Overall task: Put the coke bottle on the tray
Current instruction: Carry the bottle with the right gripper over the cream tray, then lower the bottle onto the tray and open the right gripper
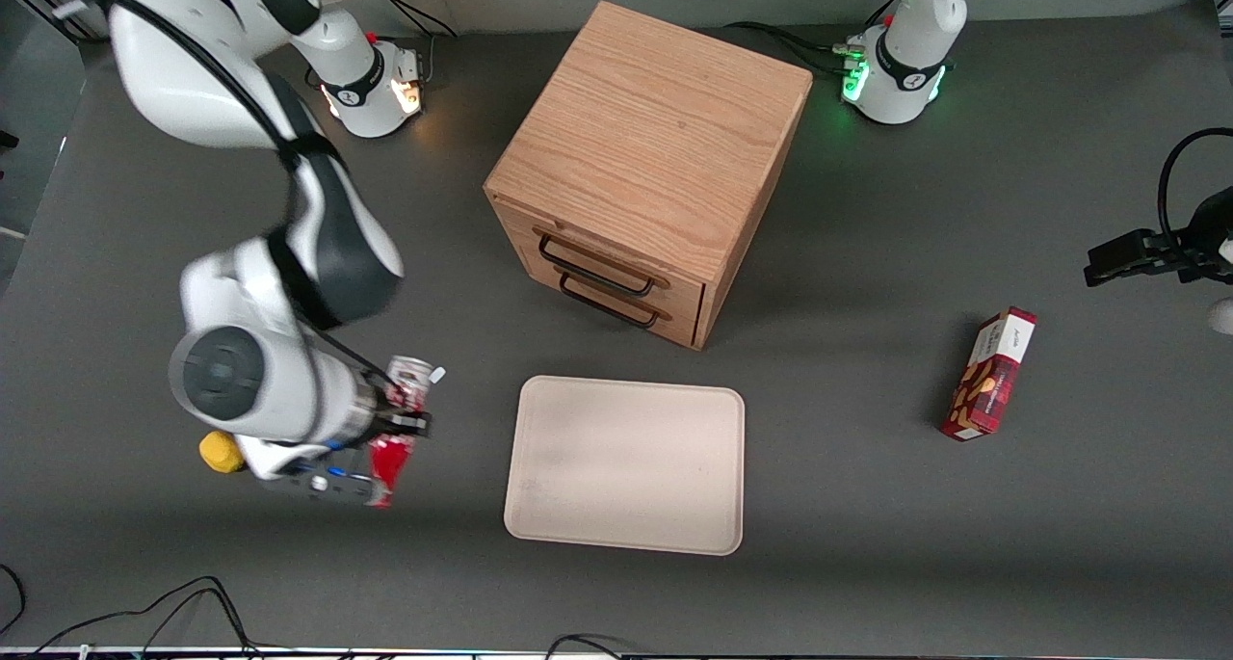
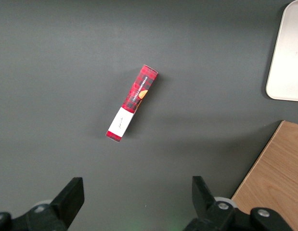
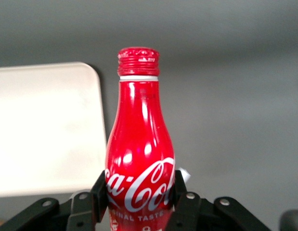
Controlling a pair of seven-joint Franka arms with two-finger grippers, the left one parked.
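The red coke bottle (image 3: 139, 149) with white script sits between my right gripper's (image 3: 139, 192) black fingers (image 3: 98, 192), which are shut on its body. In the front view the gripper (image 1: 400, 424) holds the bottle (image 1: 390, 462) tilted on its side above the table, toward the working arm's end, beside the cream tray (image 1: 626, 462). The bottle's silver base (image 1: 409, 371) points toward the cabinet. The tray's rounded corner (image 3: 47, 130) shows beside the bottle in the right wrist view. The tray holds nothing.
A wooden drawer cabinet (image 1: 650, 159) stands farther from the front camera than the tray. A red snack box (image 1: 992, 376) lies toward the parked arm's end, also in the left wrist view (image 2: 133, 102). A yellow object (image 1: 220, 451) lies under the working arm.
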